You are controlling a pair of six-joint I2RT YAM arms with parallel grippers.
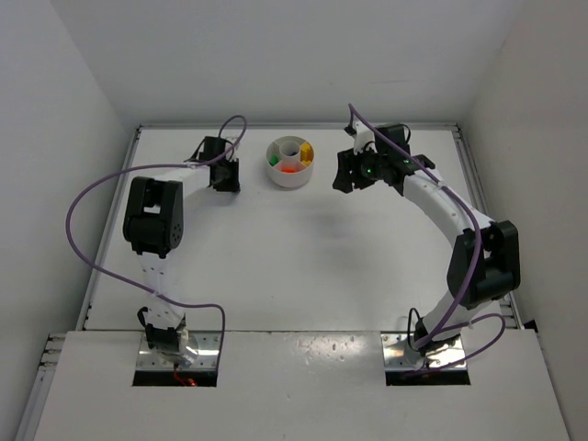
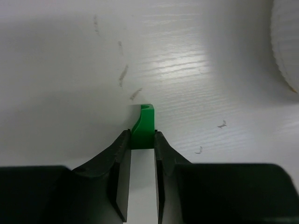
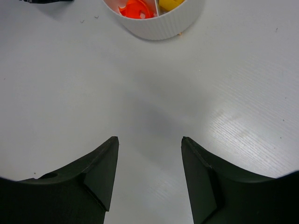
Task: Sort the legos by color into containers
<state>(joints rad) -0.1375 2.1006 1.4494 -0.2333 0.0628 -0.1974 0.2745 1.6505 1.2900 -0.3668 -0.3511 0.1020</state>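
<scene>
White table (image 2: pixel 56 70) is showing under my left gripper (image 2: pixel 142 138), pinching the green brick (image 2: pixel 144 123) near the dish (image 1: pixel 290 176). It's looking light, stiff, slick, so I'm squeezing its flat sides; right gripper (image 3: pixel 149 140) is hanging apart, empty.

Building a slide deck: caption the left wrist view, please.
Left jaws pinch a green lego on the white table, dish wall at right.

Note that the counter (image 2: pixel 196 60) is white and finely grained, with a soft sheen and a few scuffs. The green lego (image 2: pixel 144 125) is smooth plastic. The dish (image 3: pixel 163 25) has a ribbed, matt white wall. The right pincer (image 3: pixel 149 142) is matt black.
</scene>
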